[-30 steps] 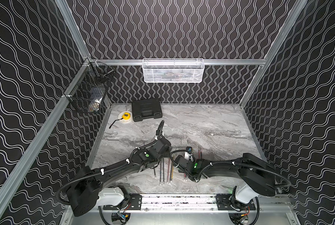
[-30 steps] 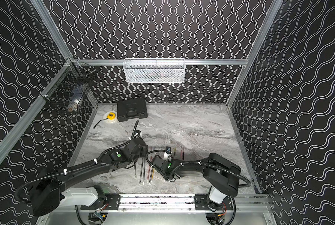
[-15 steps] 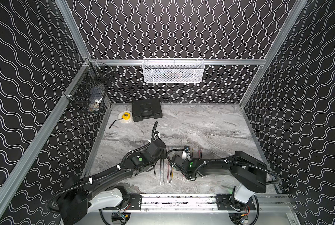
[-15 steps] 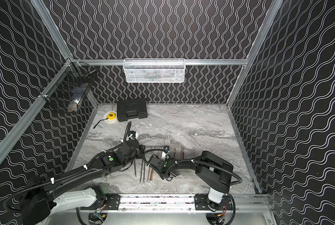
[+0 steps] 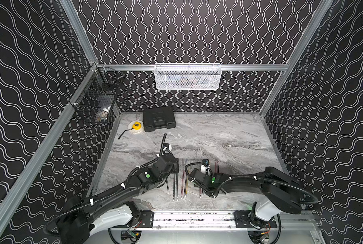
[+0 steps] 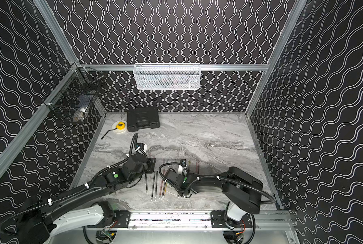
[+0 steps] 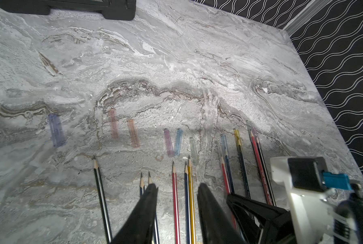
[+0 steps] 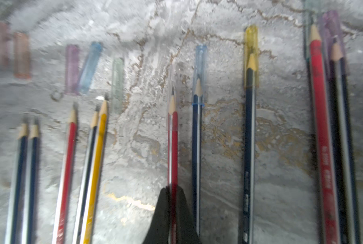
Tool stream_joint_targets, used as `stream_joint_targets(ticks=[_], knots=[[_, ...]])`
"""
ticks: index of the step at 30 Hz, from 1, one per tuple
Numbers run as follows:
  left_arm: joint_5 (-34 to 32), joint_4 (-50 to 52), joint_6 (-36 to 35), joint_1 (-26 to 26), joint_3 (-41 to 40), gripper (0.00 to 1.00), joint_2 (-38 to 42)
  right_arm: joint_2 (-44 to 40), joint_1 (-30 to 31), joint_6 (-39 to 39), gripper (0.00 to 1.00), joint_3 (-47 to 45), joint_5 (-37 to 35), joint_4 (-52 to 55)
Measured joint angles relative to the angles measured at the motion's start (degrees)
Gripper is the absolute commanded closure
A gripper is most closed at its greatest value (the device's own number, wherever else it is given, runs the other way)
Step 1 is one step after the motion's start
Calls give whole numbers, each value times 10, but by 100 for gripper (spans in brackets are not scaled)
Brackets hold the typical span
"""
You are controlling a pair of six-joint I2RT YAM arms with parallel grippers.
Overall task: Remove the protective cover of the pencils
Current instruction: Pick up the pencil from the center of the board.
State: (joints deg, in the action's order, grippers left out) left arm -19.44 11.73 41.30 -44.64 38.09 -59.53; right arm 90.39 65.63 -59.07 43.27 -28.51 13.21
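Note:
Several pencils (image 5: 182, 186) lie side by side near the table's front edge, tips pointing to the back. My right gripper (image 8: 173, 191) is shut on a red pencil (image 8: 173, 137); a faint clear cover seems to sit over its tip. To one side of it, other pencils wear a blue cover (image 8: 200, 67), a yellow cover (image 8: 251, 48) and a purple cover (image 8: 332, 38). My left gripper (image 7: 177, 188) hovers open over a red, a dark and a yellow pencil (image 7: 190, 190), all bare. Several loose tinted covers (image 7: 133, 134) lie beyond the bare tips.
A black case (image 5: 158, 118) and a yellow tape measure (image 5: 136, 126) sit at the back left. A white mesh basket (image 5: 187, 77) hangs on the back wall and a black wire basket (image 5: 96, 99) on the left wall.
My right gripper has closed onto the red pencil. My left gripper has shifted only a little, over the pencils.

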Motion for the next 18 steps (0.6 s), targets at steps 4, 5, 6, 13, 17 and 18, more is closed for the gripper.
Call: stream_joint_targets(ticks=[4, 5, 6, 13, 17, 18], knots=[[4, -5, 6, 0, -9, 62, 15, -48, 4, 14, 100, -30, 9, -19], [7, -8, 7, 0, -10, 62, 18, -62, 5, 17, 100, -42, 12, -30], [11, -13, 7, 0, -13, 62, 21, -75, 7, 19, 100, -53, 17, -42], [46, -47, 7, 0, -29, 62, 31, -176, 15, 52, 100, -118, 38, -110], [73, -71, 7, 0, -30, 62, 23, -217, 21, 74, 100, -145, 51, -151], [82, -79, 8, 0, -30, 62, 19, -223, 22, 76, 100, -151, 57, -163]])
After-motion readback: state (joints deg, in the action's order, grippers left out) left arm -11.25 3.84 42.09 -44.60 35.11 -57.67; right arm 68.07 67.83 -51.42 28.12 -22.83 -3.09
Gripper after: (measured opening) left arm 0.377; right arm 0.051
